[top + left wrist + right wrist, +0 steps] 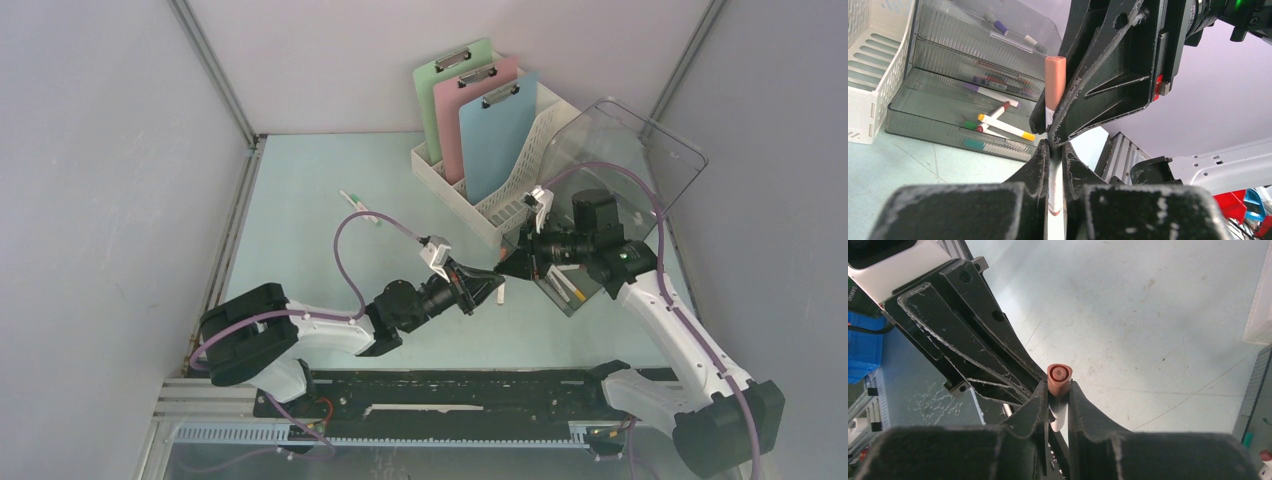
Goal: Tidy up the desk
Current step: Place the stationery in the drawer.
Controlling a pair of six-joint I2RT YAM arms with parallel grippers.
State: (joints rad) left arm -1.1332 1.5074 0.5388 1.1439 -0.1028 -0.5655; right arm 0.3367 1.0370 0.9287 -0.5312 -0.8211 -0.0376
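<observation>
Top view: left pincer (pixel 488 287) and right pincer (pixel 518 262) meet tip to tip, desk (pixel 300 230) below both. Clipboards (pixel 497 140) already in rack (pixel 510 205) behind right pincer. Loose pen (pixel 358 207) on desk, well beyond left pincer: not tidied yet.

Left wrist: left pincer almost shut, pinching pen (pixel 1055 75). Right pincer holds it just above. Drawers (pixel 948 100) beyond.

Right wrist: right pincer snug on pen under cap. Pen likely mid hand-over, not yet in drawers.

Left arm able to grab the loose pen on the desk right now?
Probably not yet: the left gripper is shut on the marker, with the right gripper clamped on its capped end. The desk around the pen looks bare, so only that grip hinders it.
</observation>
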